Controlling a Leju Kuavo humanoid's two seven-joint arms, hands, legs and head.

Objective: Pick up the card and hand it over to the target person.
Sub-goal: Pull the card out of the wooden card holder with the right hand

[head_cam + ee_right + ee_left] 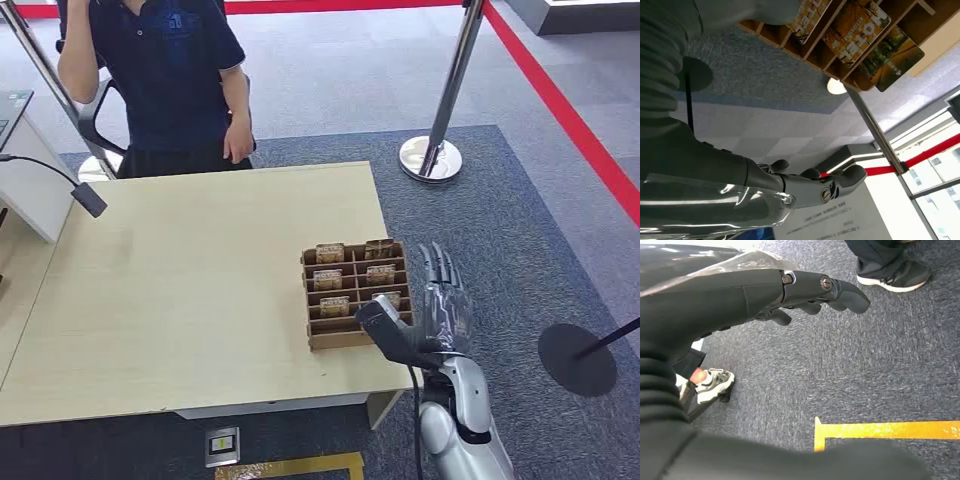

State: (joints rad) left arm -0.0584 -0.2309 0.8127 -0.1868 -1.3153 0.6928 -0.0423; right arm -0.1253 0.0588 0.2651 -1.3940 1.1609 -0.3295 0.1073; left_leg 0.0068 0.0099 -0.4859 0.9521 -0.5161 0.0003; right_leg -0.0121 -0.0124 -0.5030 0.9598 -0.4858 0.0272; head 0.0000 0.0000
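You have the right hand (438, 310) open and empty, fingers extended, at the lower right of the head view just beside the cardboard card rack (356, 335), whose cards (330, 279) stand in slots immediately to its left, upright, with the person (170, 80) far across the table (189, 280).

Cards (857, 37) standing in the wooden rack (810, 50) are showing the word "HOTEL" in pale letters, seen upside down; small print on the white panel (828, 215) behind is proving too blurred to read.
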